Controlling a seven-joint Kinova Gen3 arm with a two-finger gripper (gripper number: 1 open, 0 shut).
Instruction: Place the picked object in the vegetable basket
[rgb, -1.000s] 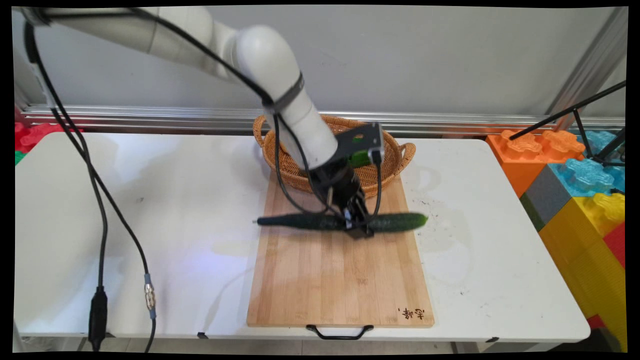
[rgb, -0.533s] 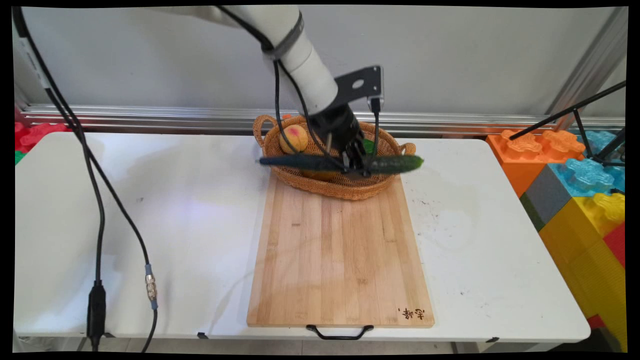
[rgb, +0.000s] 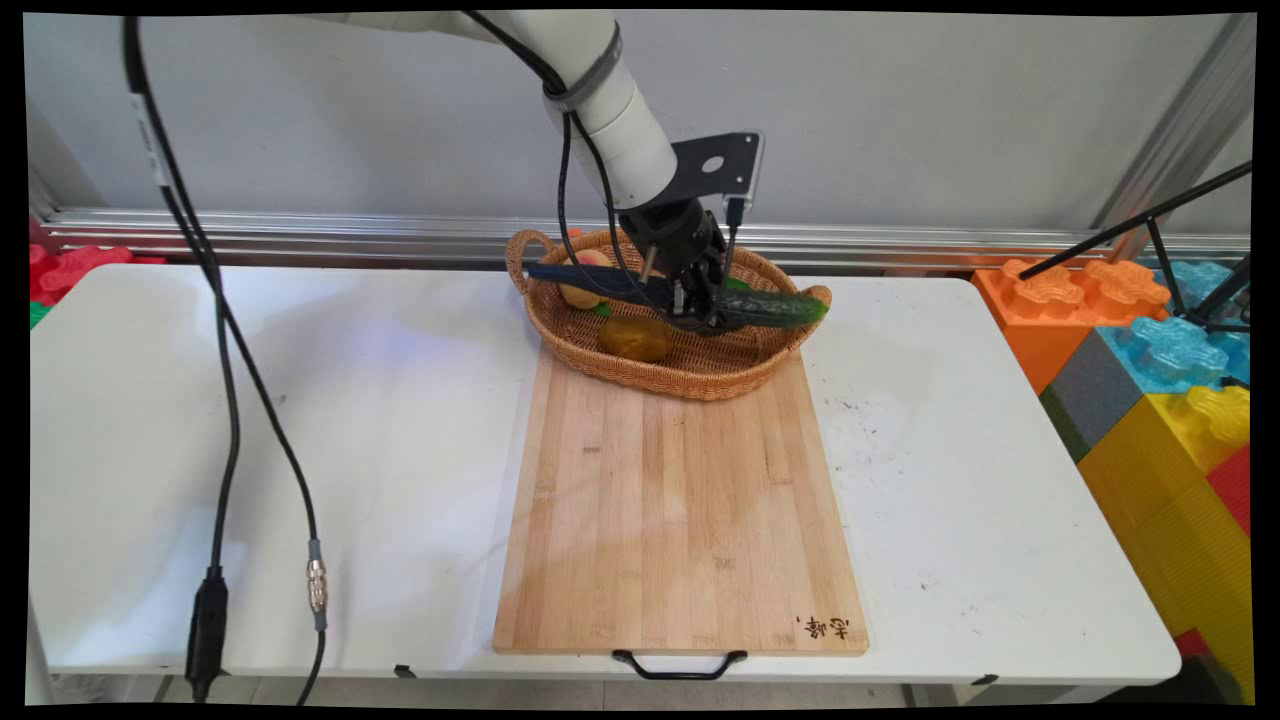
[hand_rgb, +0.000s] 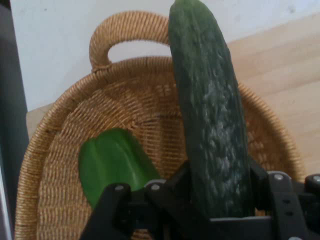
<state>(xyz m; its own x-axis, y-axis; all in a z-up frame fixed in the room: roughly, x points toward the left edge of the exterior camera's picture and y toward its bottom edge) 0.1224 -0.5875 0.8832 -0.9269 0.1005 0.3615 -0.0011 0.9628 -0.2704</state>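
Main view, near to far: black handle (rgb: 679, 664) at the 6 o'clock edge of the wooden cutting board (rgb: 680, 520), which lies bare on the white table (rgb: 400, 420), long side running 6 to 12 o'clock. Beyond the board's far end sits a wicker basket (rgb: 690, 375), its near rim overlapping the board's far edge. Over the basket hangs the gripper (rgb: 703, 310), its fingers clamped on a cucumber (rgb: 775, 309) at about mid-length, maybe slightly toward its right half. Cucumber is off the table, carried above the basket, long axis roughly 9 to 3 o'clock across the basket, right end tipped a bit low near the basket's right handle, left end reaching over toward the left handle. Cucumber looks dark green, long, slim, bumpy skin with pale speckling, one end blunt. Under it in the basket: a yellow-brown fruit (rgb: 634, 338) at the 6 o'clock side of the hand, a peach-coloured fruit (rgb: 584, 279) at 9 o'clock. Hand view shows the cucumber (hand_rgb: 212, 115) running straight up from the jaws, and a green pepper (hand_rgb: 115, 162) lying on the basket floor beside it, apart from it. Far right, coloured blocks (rgb: 1160, 350) off the table.
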